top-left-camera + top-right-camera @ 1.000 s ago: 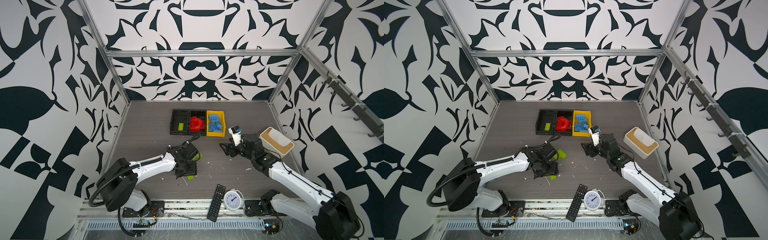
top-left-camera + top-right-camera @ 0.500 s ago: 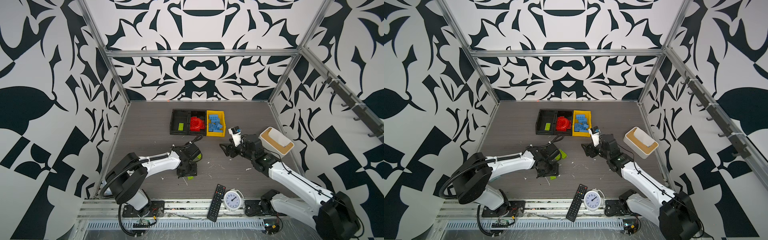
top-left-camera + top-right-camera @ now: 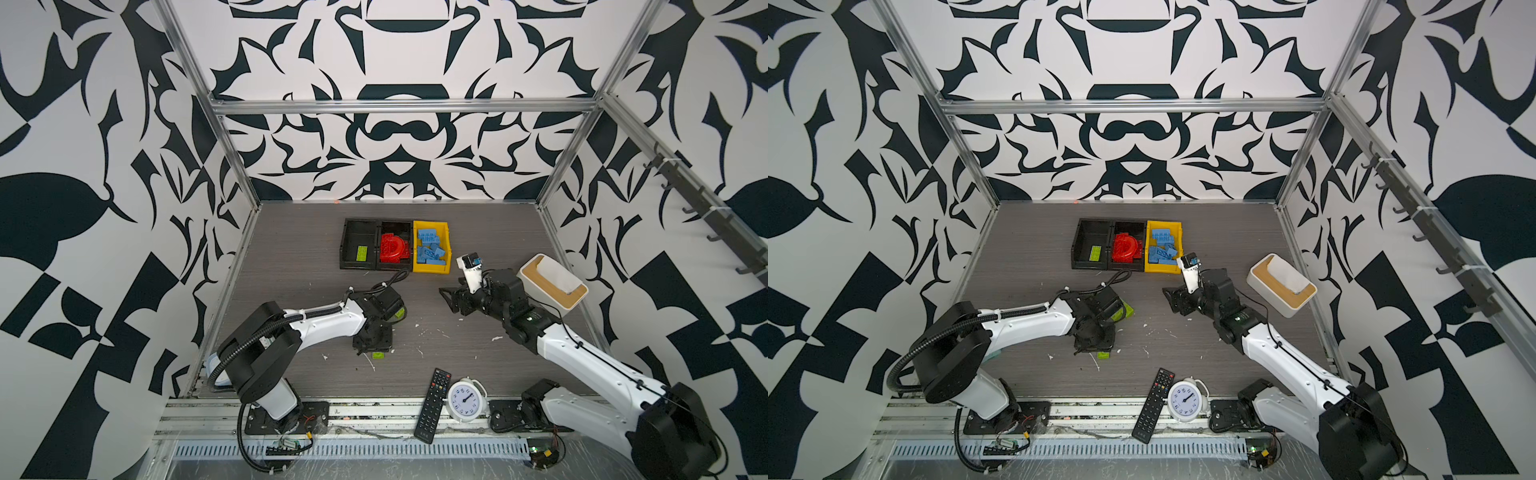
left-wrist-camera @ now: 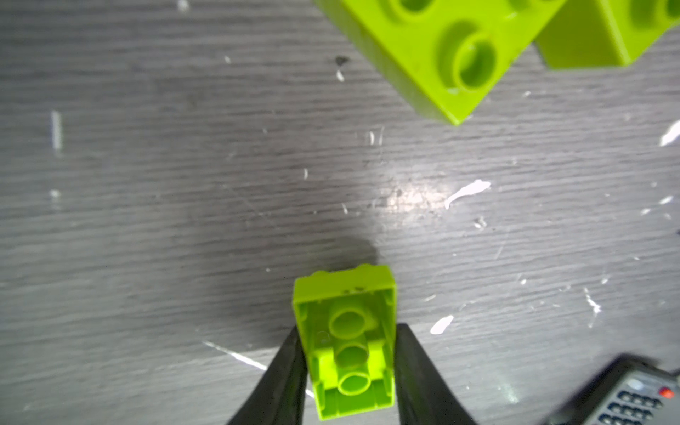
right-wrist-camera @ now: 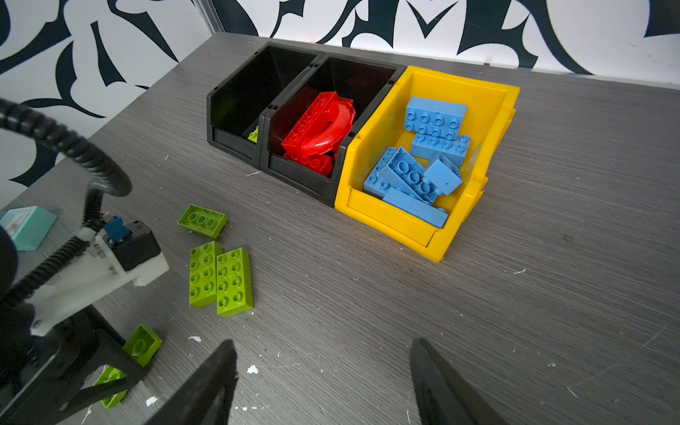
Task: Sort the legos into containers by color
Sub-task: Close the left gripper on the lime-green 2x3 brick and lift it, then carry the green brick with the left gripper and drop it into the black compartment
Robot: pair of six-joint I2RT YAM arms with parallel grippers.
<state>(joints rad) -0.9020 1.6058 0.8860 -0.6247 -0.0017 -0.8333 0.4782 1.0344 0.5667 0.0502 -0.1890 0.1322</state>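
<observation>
Three containers are sitting in a row at the far middle of the table (image 3: 286,266), touching side by side. The left black tray (image 3: 358,231) is holding a single lime brick (image 3: 361,252), lying flat with studs up; the rest of its floor is showing bare. The middle black tray (image 3: 398,227) is holding the red legos (image 3: 392,249), with the half-round piece lying on top of the rectangular ones. The yellow bin (image 3: 432,270), at the right end, is holding the blue legos (image 3: 431,249) in a loose heap, some studs up and some tipped over. Its lowered lip is facing the near side.

The left gripper (image 4: 347,329) is clamping a small lime brick (image 4: 349,353) across its long sides, underside showing. It is working near-left of the table's middle, well apart from the trays. The brick is still resting on the surface.

Two long lime bricks (image 5: 234,281) are lying side by side and touching, between the left gripper and the trays. A third lime piece (image 5: 201,220) is lying just beyond them, toward the trays.

The right gripper (image 5: 323,368) is hanging with its jaws spread and nothing between them, over bare table on the near side of the yellow bin.
</observation>
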